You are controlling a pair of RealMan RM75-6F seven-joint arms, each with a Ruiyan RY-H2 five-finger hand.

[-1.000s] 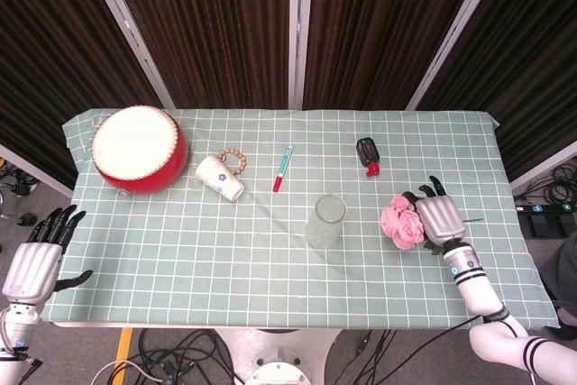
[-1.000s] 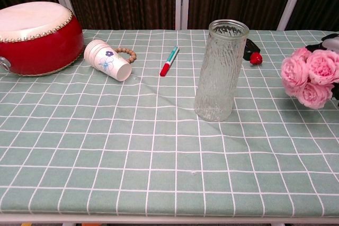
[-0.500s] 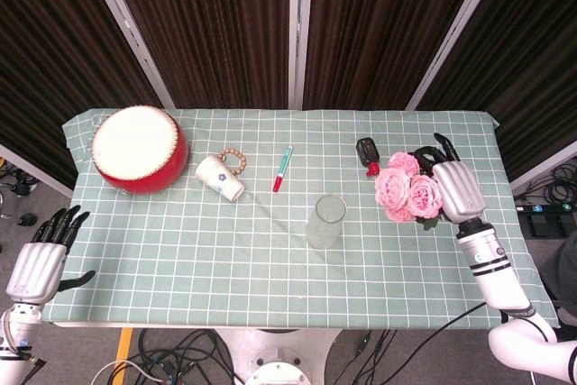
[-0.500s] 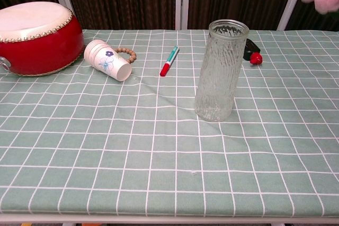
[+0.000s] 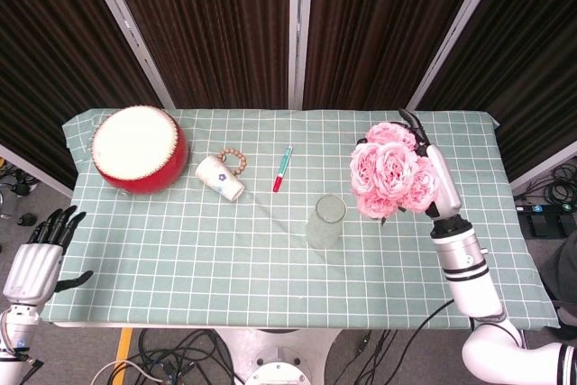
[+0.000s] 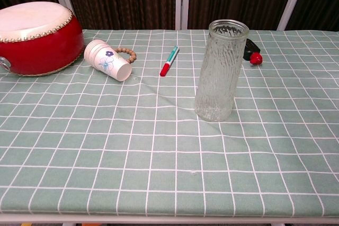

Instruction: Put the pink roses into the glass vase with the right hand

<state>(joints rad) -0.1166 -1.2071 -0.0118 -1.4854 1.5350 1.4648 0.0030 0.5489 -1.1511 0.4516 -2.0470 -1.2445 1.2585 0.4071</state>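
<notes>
Raised since a second ago: right hand (image 5: 439, 179) and its bunch of pink roses (image 5: 389, 179), up from the desk (image 5: 180, 241) by its right edge to well above it, now nearer the vase and out of the chest view altogether.

Right hand: closed on the stems, blooms facing the head camera, stems hidden beneath them.

Pink roses: judged light, soft-headed, easily crushed; hold belongs low on the stems, clear of the petals.

Glass vase (image 6: 221, 71): upright, mid-desk, left of and below the bunch; narrow mouth, tall, likely to tip if knocked; fragile.

Left hand (image 5: 36, 263): off the desk's left corner, fingers apart, holding nothing.

Also present: red drum (image 5: 138, 148), paper cup (image 6: 108, 60), pen (image 6: 169, 61).
</notes>
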